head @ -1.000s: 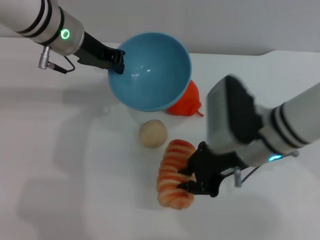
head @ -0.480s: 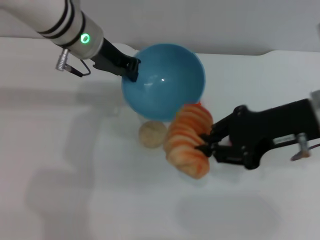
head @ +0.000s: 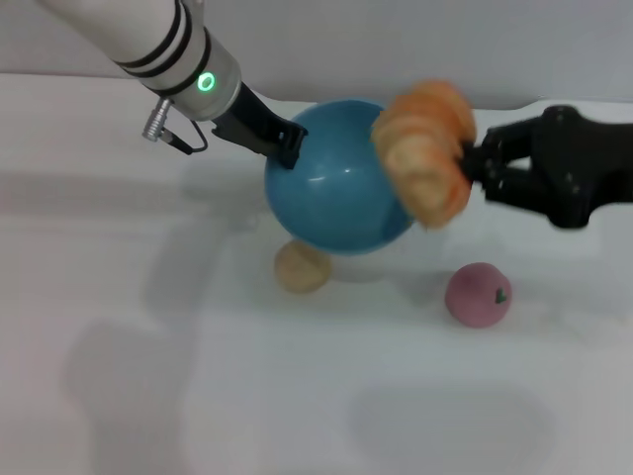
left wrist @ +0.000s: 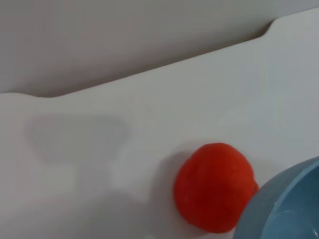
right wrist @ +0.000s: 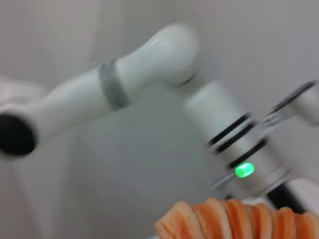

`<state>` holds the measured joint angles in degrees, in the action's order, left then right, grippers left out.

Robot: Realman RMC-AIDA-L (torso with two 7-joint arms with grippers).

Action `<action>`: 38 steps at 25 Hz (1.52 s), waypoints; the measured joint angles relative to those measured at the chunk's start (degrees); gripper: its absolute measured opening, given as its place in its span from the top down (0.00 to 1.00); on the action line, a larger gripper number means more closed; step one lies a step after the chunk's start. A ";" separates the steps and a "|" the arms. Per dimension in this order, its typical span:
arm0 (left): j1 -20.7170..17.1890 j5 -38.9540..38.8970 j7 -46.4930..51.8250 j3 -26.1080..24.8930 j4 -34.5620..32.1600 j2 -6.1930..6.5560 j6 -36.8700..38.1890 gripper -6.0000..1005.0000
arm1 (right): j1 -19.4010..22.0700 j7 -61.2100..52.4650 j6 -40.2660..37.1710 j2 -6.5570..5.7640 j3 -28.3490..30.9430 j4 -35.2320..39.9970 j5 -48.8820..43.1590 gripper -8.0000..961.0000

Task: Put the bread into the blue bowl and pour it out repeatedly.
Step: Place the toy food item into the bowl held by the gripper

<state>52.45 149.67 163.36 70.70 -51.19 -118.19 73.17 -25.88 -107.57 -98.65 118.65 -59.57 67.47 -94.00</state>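
Jaws of the right gripper (head: 473,170) clamp the bread (head: 427,151), airborne, long axis steeply tilted beside the blue bowl (head: 341,190). Left gripper (head: 289,148) jaws grip the bowl's rim, lifted above the worktop (head: 198,376).

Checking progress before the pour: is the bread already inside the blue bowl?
No, the bread is held in the air by the right gripper at the rim of the blue bowl, which the left gripper holds.
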 joint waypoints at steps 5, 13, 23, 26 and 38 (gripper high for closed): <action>0.08 -3.56 0.00 1.98 0.11 -0.08 -0.04 0.98 | -0.33 0.18 4.81 -0.17 0.73 -7.79 1.96 0.87; 0.81 -5.16 0.03 4.27 0.27 -0.14 -0.76 0.98 | -2.51 -0.18 11.75 -0.05 1.21 -20.75 5.47 0.88; 1.19 -6.43 -0.12 4.45 0.15 -0.13 -1.33 0.98 | -5.97 -2.75 15.96 -0.20 1.33 -31.05 6.35 0.88; 1.33 -6.67 -0.26 4.58 0.13 -0.11 -1.40 0.98 | -6.37 -3.38 17.41 -0.20 1.01 -32.89 6.24 0.88; 1.59 -7.38 -0.49 5.16 -0.20 0.12 -1.39 0.98 | -5.90 -7.98 18.60 -0.06 0.27 -34.81 5.96 0.89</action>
<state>54.04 142.29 162.86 75.86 -51.39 -118.07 71.79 -31.78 -115.55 -80.05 118.59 -59.31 32.66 -88.04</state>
